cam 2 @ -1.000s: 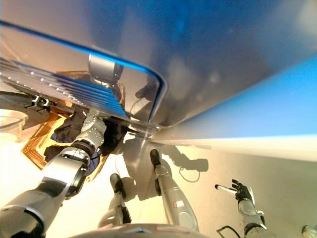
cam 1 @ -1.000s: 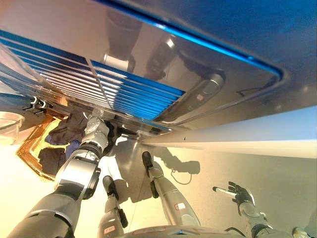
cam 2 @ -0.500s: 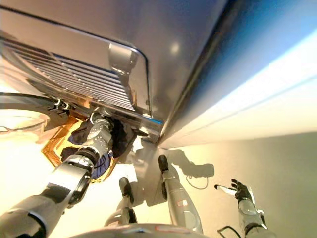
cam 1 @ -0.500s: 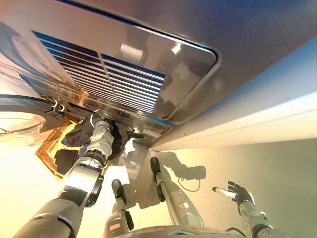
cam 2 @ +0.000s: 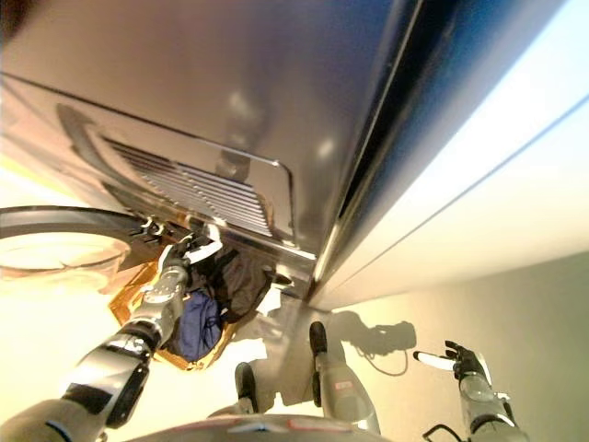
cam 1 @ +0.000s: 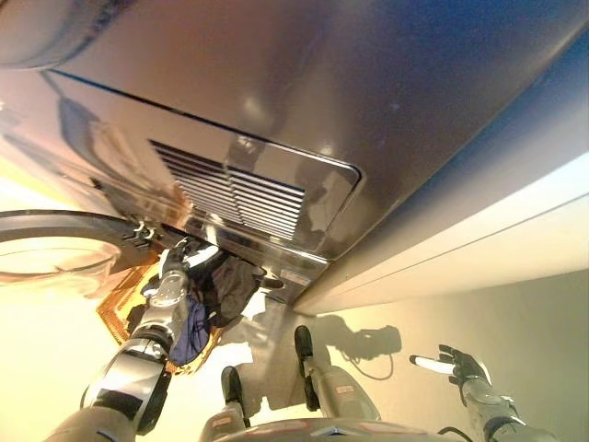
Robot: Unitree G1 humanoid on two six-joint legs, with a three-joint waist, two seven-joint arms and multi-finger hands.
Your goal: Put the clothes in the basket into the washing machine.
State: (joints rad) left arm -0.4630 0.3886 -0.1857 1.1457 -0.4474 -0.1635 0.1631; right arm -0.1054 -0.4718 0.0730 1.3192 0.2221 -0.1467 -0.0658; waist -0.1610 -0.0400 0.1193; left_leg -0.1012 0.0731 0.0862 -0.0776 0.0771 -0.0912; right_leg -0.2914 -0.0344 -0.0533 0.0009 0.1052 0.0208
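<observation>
I saw the left hand [cam 2: 173, 267] reaching into the basket [cam 2: 129, 299] beside the washing machine [cam 1: 276, 138], among dark clothes [cam 2: 230, 285]; I couldn't tell its grip. The right hand [cam 2: 460, 361] hung apart, fingers spread.

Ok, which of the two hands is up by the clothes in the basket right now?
The left hand, raised over the wicker basket beside the dark garment and blue garment. The right hand hangs apart, low over bare floor, fingers spread.

Dark and blue clothes [cam 2: 216, 299], orange-brown woven basket [cam 2: 138, 299]
</observation>
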